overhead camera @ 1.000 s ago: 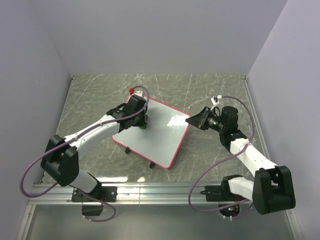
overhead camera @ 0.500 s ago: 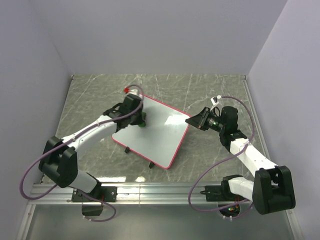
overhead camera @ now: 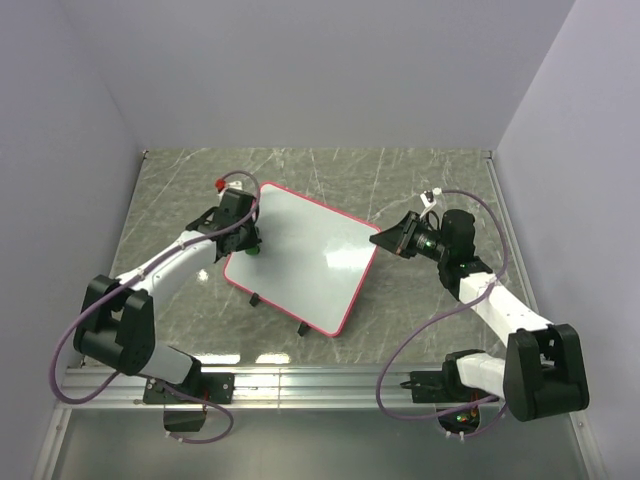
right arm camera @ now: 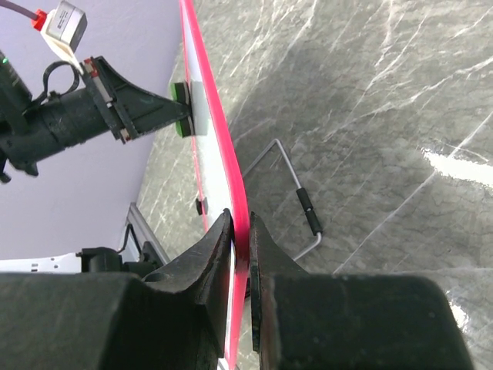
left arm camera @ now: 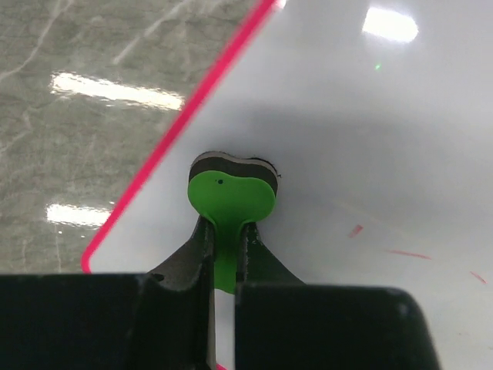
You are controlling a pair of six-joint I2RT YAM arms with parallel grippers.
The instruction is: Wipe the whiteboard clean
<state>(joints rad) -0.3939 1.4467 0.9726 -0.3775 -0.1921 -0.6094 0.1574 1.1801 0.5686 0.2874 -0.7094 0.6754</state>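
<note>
Left gripper [left arm camera: 226, 231]: jaws clamped on the green eraser [left arm camera: 231, 196], pad down on the whiteboard [left arm camera: 370, 131], just inside a rounded corner by the red frame. A few faint red strokes [left arm camera: 408, 253] on the white beside it (thin, short). Right gripper [right arm camera: 240, 223]: jaws pinched on the board's right edge, frame between them. Wire stand [right arm camera: 302, 202] lies on the marble just past them. Board sits mid-table [overhead camera: 180, 190], turned diamond-wise between my arms, two black clips [overhead camera: 256, 300] on its near edge.
</note>
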